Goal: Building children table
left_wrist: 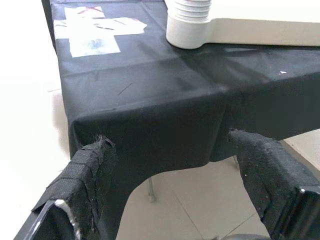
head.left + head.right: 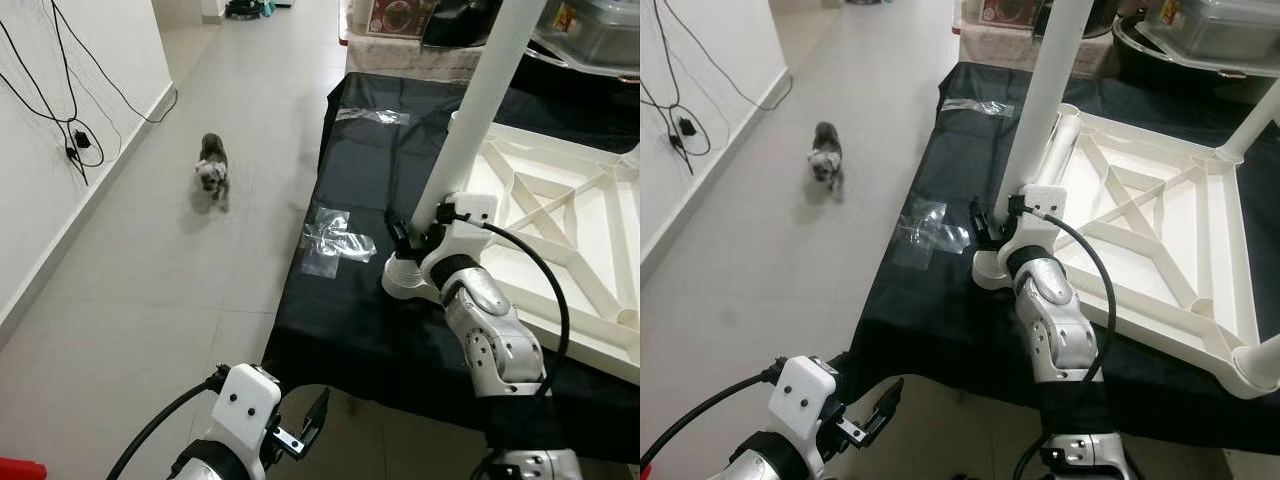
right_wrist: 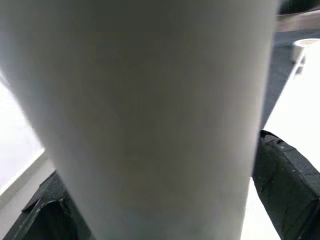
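Fingers [image 3: 292,187] of the right gripper [image 2: 412,238] closed round the white table leg [image 2: 475,110], one black pad on each side of it in the right wrist view, gripping low down just above the corner socket [image 2: 400,277]. Leg upright with a slight lean to the right, seated in that near-left corner of the white tabletop [image 2: 1160,215], which lies upside down with ribbed underside up on the black cloth [image 2: 345,315]. A second white leg [image 2: 1252,130] rising from the far-right corner of the tabletop.

Left gripper [image 2: 305,425] low and near, off the near-left edge of the cloth, over the floor; fingers [image 1: 90,172] spread wide with nothing between them, pointed toward the cloth's draped corner and the socket beyond.

Clear plastic wrappers [image 2: 335,238] lying on the cloth just left of the socket, another strip [image 2: 372,116] farther back. Small grey dog [image 2: 211,172] standing on the pale tiled floor [image 2: 150,300] well to the left of the table, black cables [image 2: 75,135] hanging on the white wall at far left
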Controlling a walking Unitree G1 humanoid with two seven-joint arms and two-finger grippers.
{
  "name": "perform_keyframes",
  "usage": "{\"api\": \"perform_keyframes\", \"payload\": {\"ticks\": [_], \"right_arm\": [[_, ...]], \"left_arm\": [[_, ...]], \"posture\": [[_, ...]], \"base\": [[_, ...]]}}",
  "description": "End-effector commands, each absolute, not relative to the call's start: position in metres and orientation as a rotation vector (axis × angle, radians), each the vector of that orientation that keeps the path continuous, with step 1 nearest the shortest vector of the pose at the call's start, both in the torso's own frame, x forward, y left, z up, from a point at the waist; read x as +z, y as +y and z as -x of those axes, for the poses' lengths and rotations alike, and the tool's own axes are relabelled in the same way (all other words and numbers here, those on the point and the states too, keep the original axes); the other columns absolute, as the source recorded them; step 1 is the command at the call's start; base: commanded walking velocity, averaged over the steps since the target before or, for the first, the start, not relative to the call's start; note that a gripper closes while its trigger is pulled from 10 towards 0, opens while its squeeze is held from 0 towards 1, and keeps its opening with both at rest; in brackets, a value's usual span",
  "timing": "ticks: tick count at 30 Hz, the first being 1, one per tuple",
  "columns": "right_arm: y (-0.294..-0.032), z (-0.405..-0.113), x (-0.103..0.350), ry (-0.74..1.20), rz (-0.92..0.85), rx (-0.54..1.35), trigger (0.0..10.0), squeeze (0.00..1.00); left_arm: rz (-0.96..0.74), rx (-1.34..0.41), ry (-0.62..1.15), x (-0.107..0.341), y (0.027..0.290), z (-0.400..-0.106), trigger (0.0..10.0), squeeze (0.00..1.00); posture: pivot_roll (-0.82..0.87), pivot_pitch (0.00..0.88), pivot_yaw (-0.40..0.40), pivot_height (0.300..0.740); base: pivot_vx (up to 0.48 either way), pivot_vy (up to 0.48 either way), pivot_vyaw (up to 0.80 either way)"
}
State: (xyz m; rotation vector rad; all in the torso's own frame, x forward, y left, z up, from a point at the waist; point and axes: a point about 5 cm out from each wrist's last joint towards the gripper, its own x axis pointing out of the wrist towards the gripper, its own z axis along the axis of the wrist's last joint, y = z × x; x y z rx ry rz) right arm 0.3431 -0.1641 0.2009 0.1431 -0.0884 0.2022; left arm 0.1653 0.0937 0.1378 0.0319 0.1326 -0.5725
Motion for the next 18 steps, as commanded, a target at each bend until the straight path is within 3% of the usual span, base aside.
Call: {"api": "perform_keyframes", "payload": {"ticks": [1,8,18], "right_arm": [[-0.168,-0.346,0.202,-0.097,-0.159,0.226,10.0,0.0],[-0.185,-0.357,0.209,-0.121,-0.138,0.295,10.0,0.0],[-0.194,-0.366,0.215,-0.108,-0.152,0.582,10.0,0.0]], "left_arm": [[-0.031,-0.578,0.161,0.132,0.094,-0.163,10.0,0.0],[-0.029,-0.58,0.163,0.133,0.095,-0.163,10.0,0.0],[-0.029,-0.578,0.164,0.133,0.095,-0.162,10.0,0.0]], "posture": [[0.12,0.142,-0.059,0.74],[0.13,0.15,-0.057,0.74],[0.13,0.155,-0.059,0.74]], "base": [[0.0,0.0,0.0],[0.0,0.0,0.0],[0.0,0.0,0.0]]}}
